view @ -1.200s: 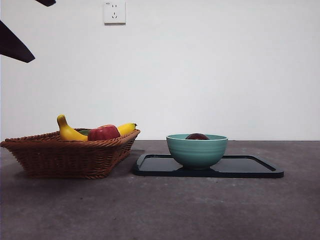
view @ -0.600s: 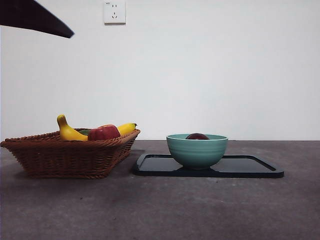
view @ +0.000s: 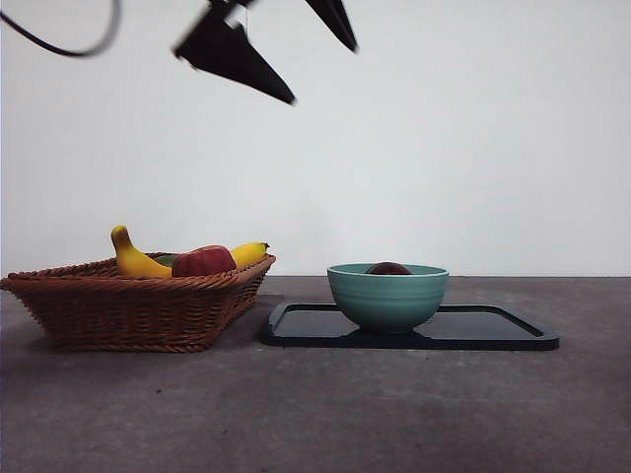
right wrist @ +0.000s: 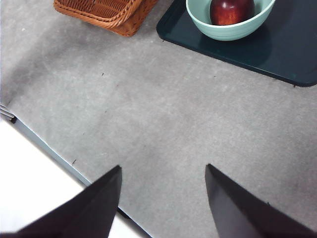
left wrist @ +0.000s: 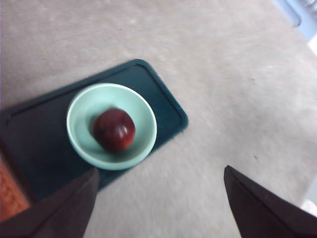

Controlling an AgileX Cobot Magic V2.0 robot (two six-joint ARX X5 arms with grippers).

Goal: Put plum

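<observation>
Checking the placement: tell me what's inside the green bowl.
The bowl holds one dark red plum, resting on its bottom; nothing else shows in it. In the front view only the plum's top clears the rim. The bowl stands on the tray.

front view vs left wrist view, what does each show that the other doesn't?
Front only: the wicker basket's whole side with a banana and a red apple in it, and the left gripper high above the table, open.

Left wrist only: the whole plum down inside the bowl; the front view shows only its top above the rim.

Both: the green bowl standing on the dark tray, and the grey table.
</observation>
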